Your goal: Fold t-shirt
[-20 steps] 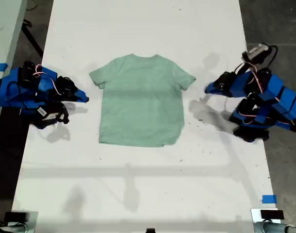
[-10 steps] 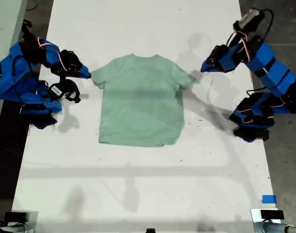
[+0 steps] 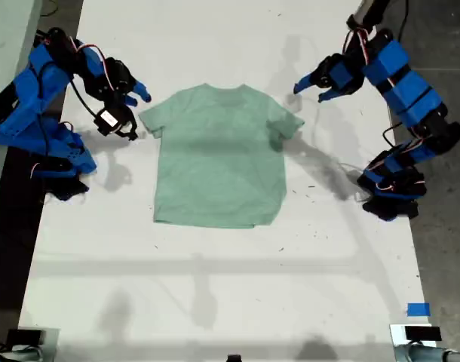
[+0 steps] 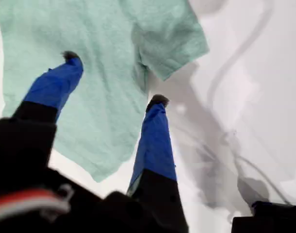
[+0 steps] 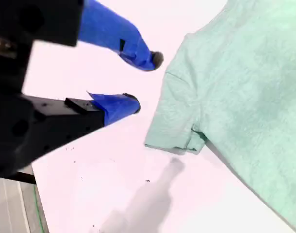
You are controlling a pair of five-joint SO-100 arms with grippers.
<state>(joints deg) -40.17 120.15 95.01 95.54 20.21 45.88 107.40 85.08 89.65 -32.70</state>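
The pale mint-green t-shirt [image 3: 219, 154] lies flat on the white table [image 3: 215, 286], collar toward the far edge. My first gripper [image 3: 309, 89] hangs open above the table just beyond the sleeve [image 3: 286, 121] at the exterior view's right. In the first wrist view that gripper [image 4: 114, 77] is spread wide over the t-shirt [image 4: 104, 116] and its sleeve [image 4: 172, 43]. My second gripper [image 3: 138, 115] is open beside the sleeve [image 3: 153, 121] at the exterior view's left. Its fingertips [image 5: 155, 59] hover over bare table just short of the sleeve hem [image 5: 174, 136]. Neither gripper holds anything.
The arm bases stand at the table's sides, one at the exterior view's left [image 3: 56, 162] and one at its right [image 3: 392, 188]. A blue tape mark [image 3: 418, 309] sits near the front corner at the exterior view's right. Dark floor [image 3: 433, 45] borders the table.
Both arms have risen from their folded poses and reached toward the far end of the shirt. Each gripper has moved closer to a sleeve and has opened.
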